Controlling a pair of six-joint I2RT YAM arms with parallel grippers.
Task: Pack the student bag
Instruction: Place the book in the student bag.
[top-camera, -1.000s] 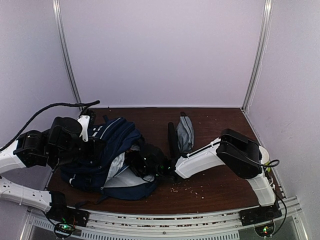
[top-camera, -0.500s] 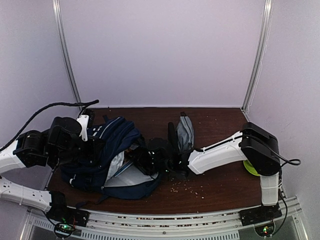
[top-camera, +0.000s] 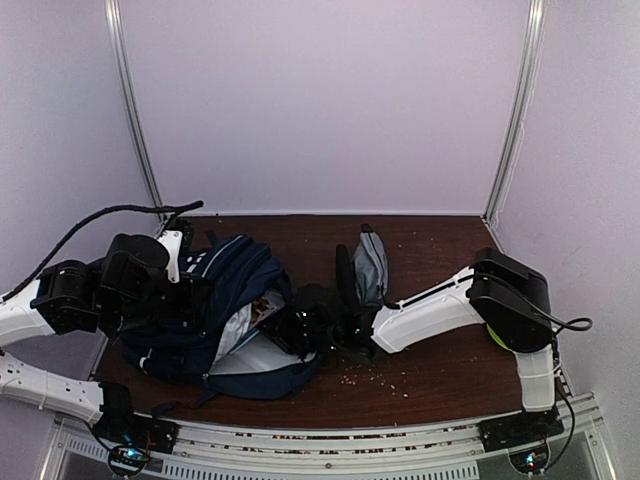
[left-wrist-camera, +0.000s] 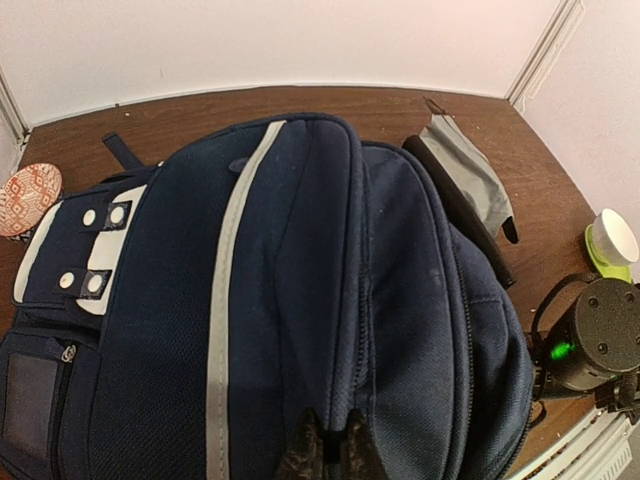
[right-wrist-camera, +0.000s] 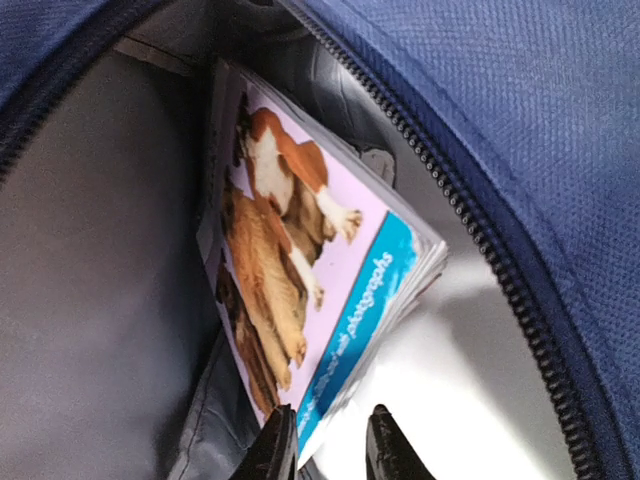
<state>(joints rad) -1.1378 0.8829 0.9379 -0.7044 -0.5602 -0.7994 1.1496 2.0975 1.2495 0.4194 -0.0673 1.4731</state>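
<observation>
1. The student bag (top-camera: 200, 300) lies on its side at the left of the table (top-camera: 440, 380), with its unzipped mouth facing my right arm.
2. My left gripper (left-wrist-camera: 325, 452) is pressed together on a fold of the bag's navy fabric.
3. My right gripper (right-wrist-camera: 328, 450) sits inside the bag's mouth with its fingers slightly parted.
4. A dog picture book (right-wrist-camera: 300, 300) lies in the grey-lined compartment. Its lower corner is between those fingers, against one and clear of the other.

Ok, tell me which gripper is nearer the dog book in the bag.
Right. The right gripper sits at a corner of the dog book inside the student bag; the left gripper pinches the bag's outer fabric.
</observation>
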